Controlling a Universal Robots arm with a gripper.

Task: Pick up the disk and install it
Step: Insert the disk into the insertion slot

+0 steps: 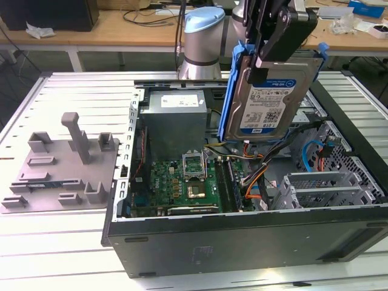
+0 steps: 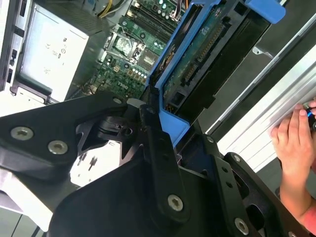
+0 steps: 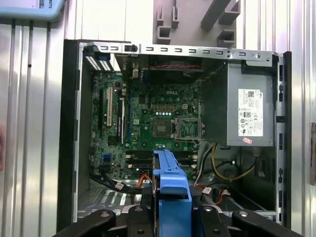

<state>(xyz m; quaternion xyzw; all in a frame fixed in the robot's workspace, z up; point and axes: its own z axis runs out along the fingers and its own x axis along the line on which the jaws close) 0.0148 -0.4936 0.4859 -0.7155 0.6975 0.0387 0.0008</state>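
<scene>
- The pick-up half of the job looked done: the flat silver metal hard disk with a white-and-blue label and a blue plastic carrier bracket (image 1: 273, 91) hung in the air, touching neither the slatted metal bench (image 1: 60, 97) nor anything in the open black desktop computer case (image 1: 242, 236)
- The black jaws were closed on the disk at its upper end, and both wrist views showed their linkages pinching the blue bracket from either side
- The install half was, by my reading, not yet done, as the disk sat in no bay or slot
- In the exterior view it hovered over the case interior, above the bundle of cables beside the green motherboard (image 1: 182, 182), to the exterior view's right of the large grey metal power-supply box (image 1: 173, 118), and apart from the grey perforated metal drive cage (image 1: 327, 185) lower down
- The disk stood nearly on edge and a little tilted, its labelled face toward the exterior camera
- The second wrist view caught its other face (image 2: 197, 54), a green circuit board with a dark connector strip framed by the bracket
- The bracket wrapped the long sides and ended in small blue tabs at the top corners (it looked whole and firmly seated on the drive)
- A person's hand (image 2: 296, 143) rested on the bench rail just outside the case
</scene>
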